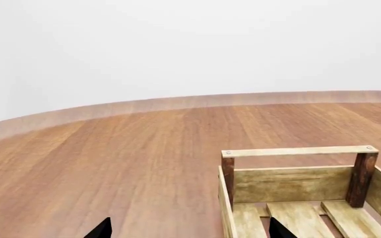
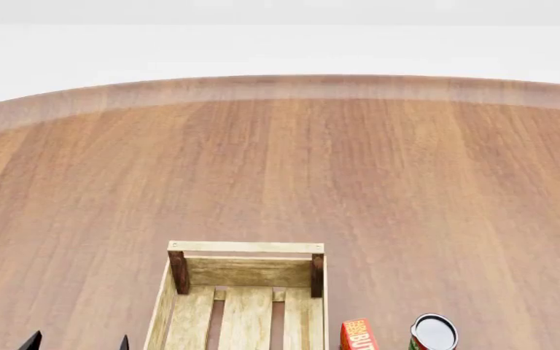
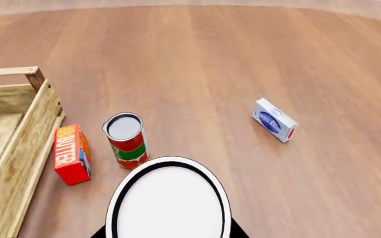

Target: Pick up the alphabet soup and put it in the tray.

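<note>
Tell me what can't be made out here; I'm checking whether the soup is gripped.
- Alphabet soup: right wrist view shows only its white top; label unseen.
- Right claw: covered by that can; grip unclear.
- Tray, butter box, red-green can: cut by head view's lower edge.

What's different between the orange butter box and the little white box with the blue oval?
The butter box is orange-red with white lettering; the white box has a blue oval. The butter box sits between the crate and the red-green can; the white box lies alone beyond the can. Both are small rectangular packs.
</note>
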`<state>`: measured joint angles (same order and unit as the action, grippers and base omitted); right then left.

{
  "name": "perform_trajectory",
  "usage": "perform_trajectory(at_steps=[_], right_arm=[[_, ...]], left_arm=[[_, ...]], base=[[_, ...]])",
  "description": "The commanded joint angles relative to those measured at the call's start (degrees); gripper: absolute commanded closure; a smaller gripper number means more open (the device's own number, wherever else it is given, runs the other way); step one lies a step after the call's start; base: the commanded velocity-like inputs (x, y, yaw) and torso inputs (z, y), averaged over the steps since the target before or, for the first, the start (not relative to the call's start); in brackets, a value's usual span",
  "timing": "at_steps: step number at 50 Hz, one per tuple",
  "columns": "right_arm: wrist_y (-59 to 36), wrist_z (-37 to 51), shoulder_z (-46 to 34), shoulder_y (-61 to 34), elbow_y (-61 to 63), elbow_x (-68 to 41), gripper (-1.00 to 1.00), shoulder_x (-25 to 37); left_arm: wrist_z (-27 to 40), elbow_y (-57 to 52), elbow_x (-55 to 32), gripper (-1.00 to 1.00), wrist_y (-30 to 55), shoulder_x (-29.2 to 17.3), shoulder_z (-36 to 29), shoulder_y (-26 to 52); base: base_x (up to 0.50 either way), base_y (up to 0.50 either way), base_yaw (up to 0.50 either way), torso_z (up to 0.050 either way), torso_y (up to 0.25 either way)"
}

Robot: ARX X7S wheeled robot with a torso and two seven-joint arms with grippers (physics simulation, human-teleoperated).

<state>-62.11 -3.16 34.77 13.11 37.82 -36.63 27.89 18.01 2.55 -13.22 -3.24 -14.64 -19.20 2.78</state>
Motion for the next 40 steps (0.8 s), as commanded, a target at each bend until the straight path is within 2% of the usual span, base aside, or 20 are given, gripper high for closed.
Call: perform_trajectory(at_steps=[1, 7, 23, 40], right_arm=[[-3.87, 1.40, -0.74, -3.79, 5.91, -2.59, 1.00, 1.12], [-4.76, 2.23, -2.81, -6.15, 6.39, -3.15, 1.00, 1.41], [-14.93, 7.49, -8.17, -20.21, 10.24, -10.23, 1.00, 1.30], [-15.15, 9.70, -18.28, -29.83, 6.10, -9.44, 1.00, 0.21]], left_arm=[[0.19, -0.04, -0.17, -1.00, 0.07, -0.18, -0.28, 0.06], [0.34, -0.01, -0.13, -1.00, 0.15, -0.29, -0.45, 0.10], [0.82, -0.30, 0.04, -1.00, -0.04, -0.56, -0.87, -0.07], [1.15, -0.24, -0.04, -1.00, -0.42, -0.79, -1.15, -0.02]], base=[[0.00, 0.00, 0.00, 0.000, 0.000], [0.00, 0.00, 0.00, 0.000, 0.000], [0.00, 0.00, 0.00, 0.000, 0.001], [0.00, 0.00, 0.00, 0.000, 0.001]])
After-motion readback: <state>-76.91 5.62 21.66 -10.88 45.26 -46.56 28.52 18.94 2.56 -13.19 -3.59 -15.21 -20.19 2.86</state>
